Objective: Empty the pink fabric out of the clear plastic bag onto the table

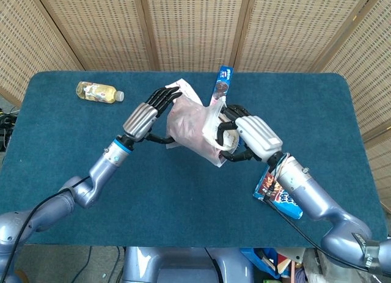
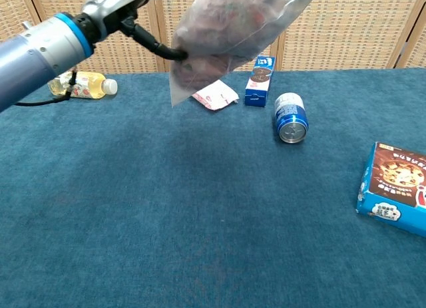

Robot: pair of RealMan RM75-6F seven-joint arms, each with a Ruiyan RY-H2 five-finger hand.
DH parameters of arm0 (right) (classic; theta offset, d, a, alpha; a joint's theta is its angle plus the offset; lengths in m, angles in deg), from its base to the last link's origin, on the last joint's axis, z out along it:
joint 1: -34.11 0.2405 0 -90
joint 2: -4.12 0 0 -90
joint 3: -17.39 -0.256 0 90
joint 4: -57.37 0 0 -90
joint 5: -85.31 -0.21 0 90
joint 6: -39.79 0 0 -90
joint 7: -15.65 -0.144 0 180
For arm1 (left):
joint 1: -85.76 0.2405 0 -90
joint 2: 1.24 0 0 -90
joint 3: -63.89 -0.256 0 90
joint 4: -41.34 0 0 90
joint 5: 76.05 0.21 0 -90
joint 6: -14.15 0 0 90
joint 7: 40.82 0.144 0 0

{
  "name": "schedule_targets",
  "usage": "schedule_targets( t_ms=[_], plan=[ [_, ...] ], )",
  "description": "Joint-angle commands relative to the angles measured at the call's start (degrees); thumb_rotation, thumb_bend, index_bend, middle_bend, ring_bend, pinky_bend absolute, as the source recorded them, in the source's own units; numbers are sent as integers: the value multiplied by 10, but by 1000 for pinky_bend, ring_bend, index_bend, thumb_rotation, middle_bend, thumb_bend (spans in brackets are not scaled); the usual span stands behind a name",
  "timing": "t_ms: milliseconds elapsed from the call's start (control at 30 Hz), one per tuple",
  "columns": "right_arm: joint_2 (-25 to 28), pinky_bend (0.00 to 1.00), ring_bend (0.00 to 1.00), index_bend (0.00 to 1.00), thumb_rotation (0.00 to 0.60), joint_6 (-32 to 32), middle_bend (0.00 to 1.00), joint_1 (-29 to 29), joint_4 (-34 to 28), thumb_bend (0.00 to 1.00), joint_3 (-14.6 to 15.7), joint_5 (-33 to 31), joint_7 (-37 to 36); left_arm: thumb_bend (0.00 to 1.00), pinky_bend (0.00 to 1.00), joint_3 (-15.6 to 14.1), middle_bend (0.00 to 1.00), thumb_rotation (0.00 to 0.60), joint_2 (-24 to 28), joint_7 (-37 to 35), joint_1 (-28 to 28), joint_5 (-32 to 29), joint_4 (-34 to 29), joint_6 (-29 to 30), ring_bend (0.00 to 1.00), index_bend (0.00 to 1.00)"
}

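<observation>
The clear plastic bag (image 1: 194,131) hangs in the air over the middle of the table, held up by my right hand alone, with the pink fabric (image 1: 183,119) bunched inside it. My left hand (image 1: 145,116) is open at the bag's left side, fingers stretched over its top and thumb under its lower corner. My right hand (image 1: 243,135) grips the bag's right edge. In the chest view the clear plastic bag (image 2: 226,30) fills the top centre with the pink fabric (image 2: 223,15) inside, and the thumb of my left hand (image 2: 143,35) touches its lower left. My right hand is out of that view.
A yellow bottle (image 1: 98,91) lies at the far left. A white and pink packet (image 2: 214,95), a standing blue box (image 2: 260,80) and a blue can (image 2: 291,118) lie beyond the bag. A blue snack box (image 2: 396,188) sits under my right forearm.
</observation>
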Motion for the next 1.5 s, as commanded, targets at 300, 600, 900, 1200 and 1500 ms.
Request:
schedule_targets(
  t_ms=[300, 600, 900, 1200, 1500],
  plan=[
    [5, 47, 74, 749, 600, -3, 159, -2, -4, 638, -3, 21, -5, 136, 0, -23, 0, 600, 66, -15, 28, -4, -32, -40, 0, 0],
    [14, 47, 74, 748, 600, -12, 165, -5, -4, 639, -1, 36, -13, 138, 0, -40, 0, 600, 119, -22, 22, -2, -56, -109, 0, 1],
    [32, 47, 74, 749, 600, -19, 167, 1, -13, 639, -18, 39, -25, 143, 0, -76, 0, 600, 137, -25, 11, 14, -85, -184, 0, 118],
    [49, 47, 74, 749, 600, -29, 167, 28, -22, 638, -32, -5, -1, 144, 0, -75, 0, 600, 143, -36, -10, 17, -103, -227, 0, 140],
    [70, 47, 74, 748, 600, -31, 168, 28, -54, 639, -35, 3, 7, 145, 0, -110, 0, 600, 184, -95, -42, 41, -167, -310, 0, 237]
  ],
)
